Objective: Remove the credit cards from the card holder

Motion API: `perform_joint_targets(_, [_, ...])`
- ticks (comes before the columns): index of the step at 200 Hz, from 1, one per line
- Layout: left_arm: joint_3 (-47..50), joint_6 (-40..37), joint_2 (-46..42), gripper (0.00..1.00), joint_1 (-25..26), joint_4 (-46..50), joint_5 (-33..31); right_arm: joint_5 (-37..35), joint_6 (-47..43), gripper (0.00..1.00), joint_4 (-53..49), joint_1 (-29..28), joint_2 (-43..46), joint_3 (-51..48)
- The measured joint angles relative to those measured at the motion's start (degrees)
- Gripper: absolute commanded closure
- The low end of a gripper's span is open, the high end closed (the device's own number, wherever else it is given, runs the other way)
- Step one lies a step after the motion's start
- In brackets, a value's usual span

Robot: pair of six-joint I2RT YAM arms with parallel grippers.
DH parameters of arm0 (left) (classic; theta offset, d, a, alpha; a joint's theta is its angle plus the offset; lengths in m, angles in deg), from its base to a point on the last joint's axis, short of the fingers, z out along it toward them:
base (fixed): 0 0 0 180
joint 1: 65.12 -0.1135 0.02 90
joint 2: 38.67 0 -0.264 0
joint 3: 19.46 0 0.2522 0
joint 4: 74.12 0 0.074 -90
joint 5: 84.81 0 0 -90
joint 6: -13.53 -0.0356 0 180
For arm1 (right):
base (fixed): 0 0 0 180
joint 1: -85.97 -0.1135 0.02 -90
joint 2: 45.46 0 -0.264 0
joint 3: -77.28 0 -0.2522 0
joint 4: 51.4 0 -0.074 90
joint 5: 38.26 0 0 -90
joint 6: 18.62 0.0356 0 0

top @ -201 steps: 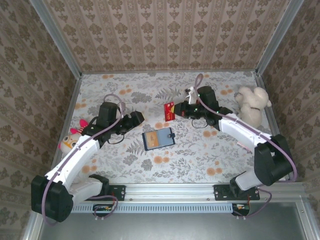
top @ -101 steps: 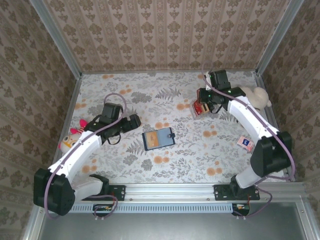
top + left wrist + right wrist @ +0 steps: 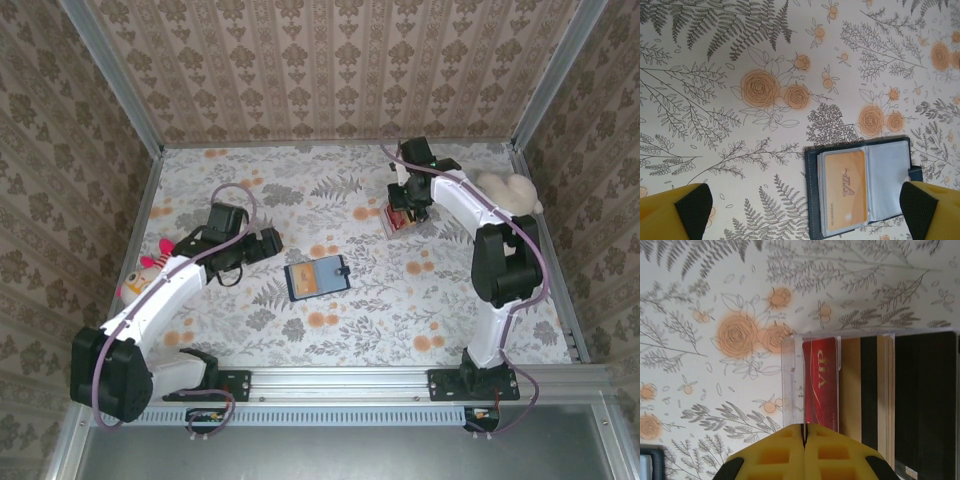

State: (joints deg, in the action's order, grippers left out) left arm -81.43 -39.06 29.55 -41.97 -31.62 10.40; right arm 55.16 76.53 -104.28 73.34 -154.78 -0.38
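Robot lab test cell. Floral tabletop (image 3: 350, 320) walled on three sides by wallpaper panels (image 3: 330, 70) in aluminium posts (image 3: 110, 75). Aluminium rail (image 3: 340, 378) along tabletop's near edge carries left arm base (image 3: 215, 380) and right arm base (image 3: 480, 383). Pink-eared plush toy (image 3: 140, 278) at tabletop's left edge, cream plush toy (image 3: 505, 190) at right.

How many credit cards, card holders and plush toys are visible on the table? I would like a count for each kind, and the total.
Credit cards: at least 4 (red card, orange card, gold cards)
Card holder: 1
Plush toys: 2 (pink doll, cream animal)
Total: at least 7
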Motion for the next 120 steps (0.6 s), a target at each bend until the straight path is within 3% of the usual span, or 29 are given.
perform_joint_targets(60, [0.0,-0.2,0.09,0.0,0.0,-0.02,0.48,0.04,-0.98,0.95,-1.7,0.44,-3.48,1.9])
perform_joint_targets(90, [0.0,-0.2,0.09,0.0,0.0,-0.02,0.63,0.07,-1.31,0.74,-2.29,0.44,-4.33,3.41])
perform_joint_targets(120, [-0.02,-0.26,0.09,0.0,0.0,-0.02,1.16,0.2,-0.46,0.68,-2.89,0.42,-4.31,3.85])
